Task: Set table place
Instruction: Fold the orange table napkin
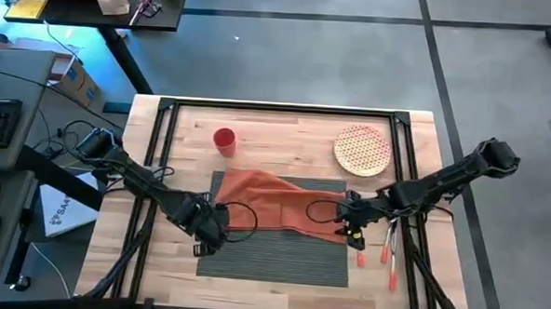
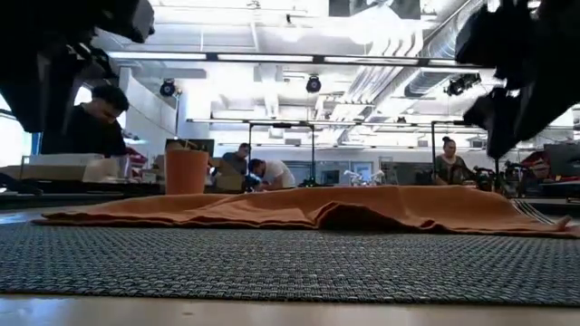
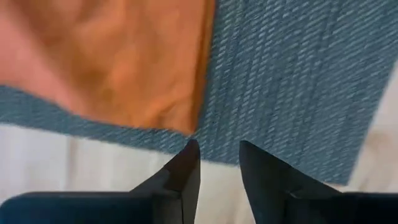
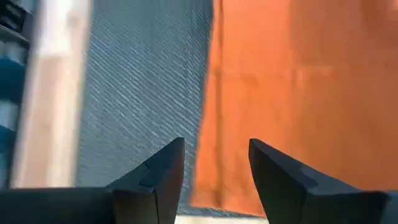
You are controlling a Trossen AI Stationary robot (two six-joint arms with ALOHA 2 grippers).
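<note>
High view: napkin (image 1: 278, 203) rumpled across the placemat (image 1: 273, 252) toward twelve o'clock; left gripper (image 1: 205, 228) at nine and right gripper (image 1: 352, 221) at three, both spread, empty.

Dark grey, finely ribbed placemat (image 1: 273, 255); rust-orange cloth napkin (image 1: 273, 201); red cup (image 1: 224, 139); round cream plate (image 1: 361, 150) with lattice pattern; light butcher-block counter (image 1: 286, 127), black-framed.

I see the dark grey ribbed placemat (image 1: 280, 257) lying flat, mid-surface, toward the near edge; the light wooden surface (image 1: 286, 132) carries it.
</note>
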